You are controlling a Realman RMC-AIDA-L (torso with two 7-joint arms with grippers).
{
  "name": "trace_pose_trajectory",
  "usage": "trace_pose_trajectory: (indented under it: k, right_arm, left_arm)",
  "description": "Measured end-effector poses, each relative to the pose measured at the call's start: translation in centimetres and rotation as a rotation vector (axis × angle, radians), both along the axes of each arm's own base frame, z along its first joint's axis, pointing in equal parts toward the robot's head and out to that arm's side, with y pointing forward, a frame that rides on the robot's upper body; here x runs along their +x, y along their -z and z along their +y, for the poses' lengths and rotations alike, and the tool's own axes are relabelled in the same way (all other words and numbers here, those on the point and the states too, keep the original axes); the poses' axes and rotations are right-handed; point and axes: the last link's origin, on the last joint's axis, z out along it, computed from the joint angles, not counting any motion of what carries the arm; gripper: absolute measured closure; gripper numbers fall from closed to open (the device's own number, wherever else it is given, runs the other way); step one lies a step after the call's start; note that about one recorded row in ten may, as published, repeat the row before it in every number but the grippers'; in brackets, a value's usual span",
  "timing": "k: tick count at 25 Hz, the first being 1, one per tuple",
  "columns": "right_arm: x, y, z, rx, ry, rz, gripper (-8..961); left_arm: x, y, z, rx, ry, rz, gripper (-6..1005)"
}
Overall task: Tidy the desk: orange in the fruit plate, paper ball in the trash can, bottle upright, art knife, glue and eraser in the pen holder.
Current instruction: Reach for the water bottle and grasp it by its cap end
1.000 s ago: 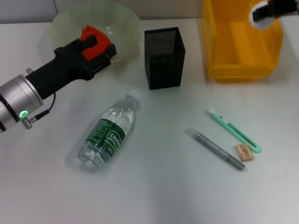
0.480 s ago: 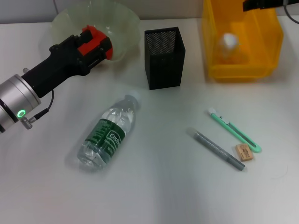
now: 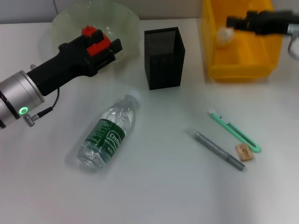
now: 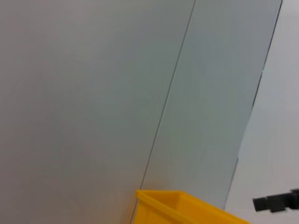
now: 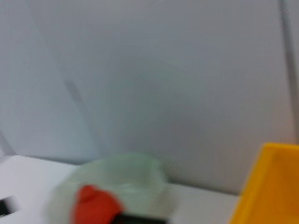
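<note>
White desk (image 3: 154, 196) under grey wall panels. Left gripper (image 3: 100, 44) over the plate (image 3: 128, 21), open above something orange-red. Right gripper (image 3: 233, 22) above the yellow bin (image 3: 240, 70), jaws open; paper ball (image 3: 225, 34) inside. Bottle (image 3: 108, 132) lying flat. Knife (image 3: 235, 131), glue (image 3: 218, 150), eraser (image 3: 244, 152) right of the black holder (image 3: 163, 58).
</note>
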Motion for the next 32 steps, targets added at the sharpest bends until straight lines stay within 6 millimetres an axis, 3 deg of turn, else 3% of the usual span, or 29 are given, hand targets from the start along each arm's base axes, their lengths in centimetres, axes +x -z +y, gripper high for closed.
trace_pose_trajectory:
  k: [1, 4, 12, 16, 20, 32]
  right_arm:
    - [1.2, 1.1, -1.7, -0.036, -0.084, 0.055, 213]
    - [2.8, 1.7, -4.2, -0.064, -0.207, 0.126, 214]
    - [5.9, 0.6, -9.9, -0.049, -0.419, 0.272, 214]
    - [6.9, -0.3, -10.5, -0.009, -0.386, 0.280, 214]
    - [7.6, -1.1, -10.7, 0.046, -0.359, 0.299, 213]
    - [7.8, -1.4, -10.7, 0.082, -0.348, 0.320, 213]
  left_arm:
    - [0.0, 0.1, 0.0, -0.004, 0.000, 0.005, 335]
    - [-0.2, 0.4, 0.0, -0.017, -0.005, 0.026, 335]
    - [0.1, 0.9, 0.7, -0.149, -0.031, 0.122, 335]
    - [1.2, -0.7, 1.6, -0.326, -0.075, 0.277, 335]
    - [2.0, -0.8, 2.1, -0.376, -0.105, 0.375, 335]
    - [5.3, 2.0, 3.7, -0.523, -0.203, 0.503, 334]
